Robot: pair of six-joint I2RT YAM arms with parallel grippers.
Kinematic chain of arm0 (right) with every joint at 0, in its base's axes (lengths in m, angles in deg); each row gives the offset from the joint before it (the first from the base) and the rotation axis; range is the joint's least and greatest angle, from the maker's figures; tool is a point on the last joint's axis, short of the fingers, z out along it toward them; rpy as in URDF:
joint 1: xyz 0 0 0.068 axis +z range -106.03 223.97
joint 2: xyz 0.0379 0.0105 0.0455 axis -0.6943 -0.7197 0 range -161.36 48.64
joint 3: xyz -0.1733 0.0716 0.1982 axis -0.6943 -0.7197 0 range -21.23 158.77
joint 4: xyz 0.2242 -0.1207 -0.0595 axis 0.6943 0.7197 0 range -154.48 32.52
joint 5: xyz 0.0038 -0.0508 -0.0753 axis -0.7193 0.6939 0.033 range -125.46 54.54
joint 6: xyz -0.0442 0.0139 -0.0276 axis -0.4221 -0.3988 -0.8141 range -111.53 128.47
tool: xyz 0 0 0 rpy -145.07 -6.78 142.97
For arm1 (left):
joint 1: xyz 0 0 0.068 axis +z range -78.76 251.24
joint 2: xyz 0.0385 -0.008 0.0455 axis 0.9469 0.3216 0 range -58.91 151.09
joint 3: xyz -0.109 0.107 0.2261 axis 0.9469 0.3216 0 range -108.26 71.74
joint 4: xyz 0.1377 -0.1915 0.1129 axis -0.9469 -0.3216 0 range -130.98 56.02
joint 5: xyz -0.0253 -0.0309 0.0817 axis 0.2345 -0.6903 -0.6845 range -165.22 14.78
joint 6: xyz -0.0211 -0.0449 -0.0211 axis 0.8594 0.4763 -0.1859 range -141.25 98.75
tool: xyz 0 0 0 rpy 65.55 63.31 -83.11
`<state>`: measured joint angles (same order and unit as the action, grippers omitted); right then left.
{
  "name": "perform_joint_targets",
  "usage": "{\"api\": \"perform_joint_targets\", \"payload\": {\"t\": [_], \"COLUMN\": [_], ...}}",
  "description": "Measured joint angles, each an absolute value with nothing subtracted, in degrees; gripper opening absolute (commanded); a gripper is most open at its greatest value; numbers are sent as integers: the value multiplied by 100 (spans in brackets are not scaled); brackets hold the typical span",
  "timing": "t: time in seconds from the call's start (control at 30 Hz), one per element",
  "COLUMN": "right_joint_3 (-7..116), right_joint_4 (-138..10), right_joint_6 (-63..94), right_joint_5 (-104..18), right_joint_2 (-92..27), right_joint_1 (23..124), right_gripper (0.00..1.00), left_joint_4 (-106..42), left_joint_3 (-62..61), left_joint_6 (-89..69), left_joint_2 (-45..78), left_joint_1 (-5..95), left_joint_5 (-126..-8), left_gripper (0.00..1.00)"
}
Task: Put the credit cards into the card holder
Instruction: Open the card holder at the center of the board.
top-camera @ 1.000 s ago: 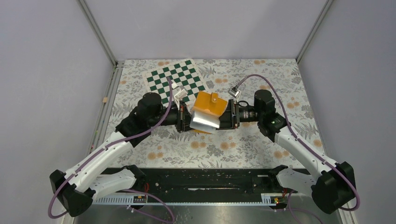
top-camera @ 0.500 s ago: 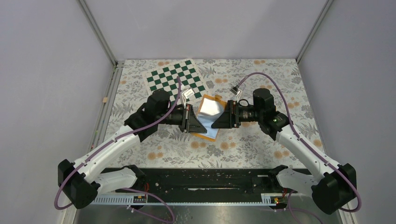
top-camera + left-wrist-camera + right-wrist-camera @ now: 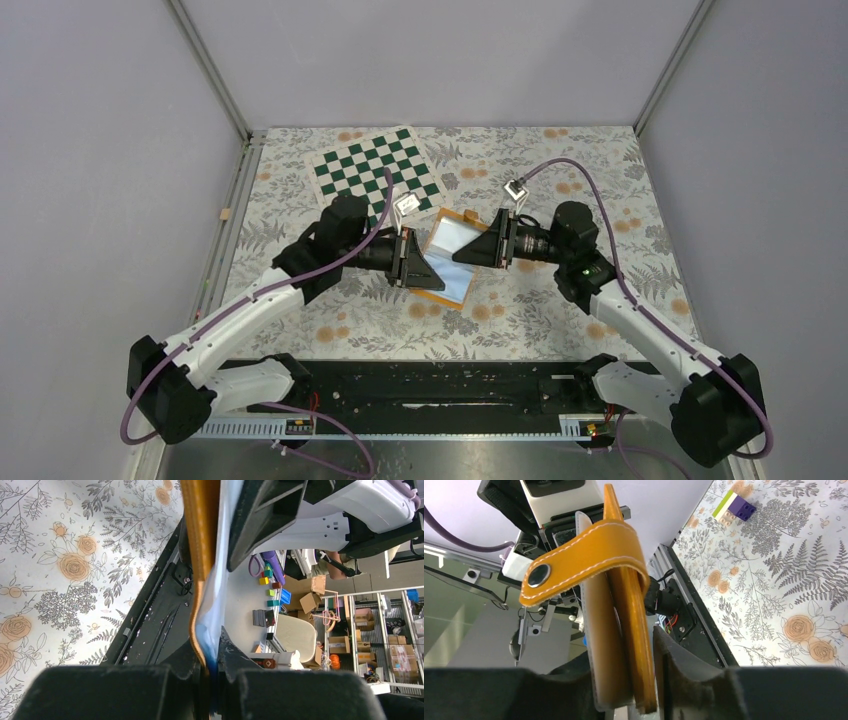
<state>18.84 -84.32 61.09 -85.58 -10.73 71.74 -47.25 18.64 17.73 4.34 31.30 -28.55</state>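
Card holder [image 3: 447,262] hangs spread open between our two arms over the middle of the worktop [image 3: 560,310], lifted clear of it as far as we can judge, its light blue inside turned upward. Nearest to us, the left fingers [image 3: 232,662] are closed tight on its near-left edge, pinching orange skin and blue lining together with no gap showing. Its long axis runs away from us, slanting slightly toward the far right. On the farther right edge the right fingers [image 3: 666,660] are still closing on the orange leaf, just below where the strap [image 3: 574,565] with its snap curls over. Each arm therefore has one leaf to hold, and the opening lies between them, facing up. We cannot make out any credit cards for certain; a pale panel sits against the leaf in the right wrist view, but we cannot tell what it is. We judge that the next move needs one arm to let go while the other holds the leaf level. Beyond, the chessboard [image 3: 378,172] lies apart at the far left.
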Motion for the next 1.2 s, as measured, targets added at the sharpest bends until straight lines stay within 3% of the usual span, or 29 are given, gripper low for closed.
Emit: {"api": "perform_joint_targets", "payload": {"t": [0.1, 0.17, 0.23, 0.3, 0.43, 0.77, 1.2], "right_joint_3": [1723, 1677, 1666, 1664, 1543, 405, -509], "right_joint_4": [-9026, -9236, -9300, -9319, -9184, -8150, -8565], "right_joint_6": [6560, 6713, 6817, 6839, 6837, 6885, 7432], "right_joint_5": [-8617, -8657, -8657, -8646, -8423, -6508, -5112], "right_joint_2": [-1272, -1355, -1366, -1366, -1301, -645, -1563], "right_joint_1": [7174, 7172, 7172, 7172, 7174, 7174, 7174], "right_gripper": [10, 0, 0, 0, 0, 0, 0], "left_joint_4": [-4649, -4660, -4655, -4631, -4905, -5646, -4964], "left_joint_3": [1885, 1890, 1890, 1890, 1890, 1732, 1638], "left_joint_6": [1832, 1874, 1876, 1797, 1612, 1349, 1467], "left_joint_2": [495, 534, 536, 530, 396, -410, -508], "left_joint_1": [3130, 3143, 3149, 3143, 3130, 3182, 3193], "left_joint_5": [-2866, -2872, -2883, -2951, -3539, -5886, -5628], "left_gripper": [6, 24, 50, 69, 95, 99, 99]}}
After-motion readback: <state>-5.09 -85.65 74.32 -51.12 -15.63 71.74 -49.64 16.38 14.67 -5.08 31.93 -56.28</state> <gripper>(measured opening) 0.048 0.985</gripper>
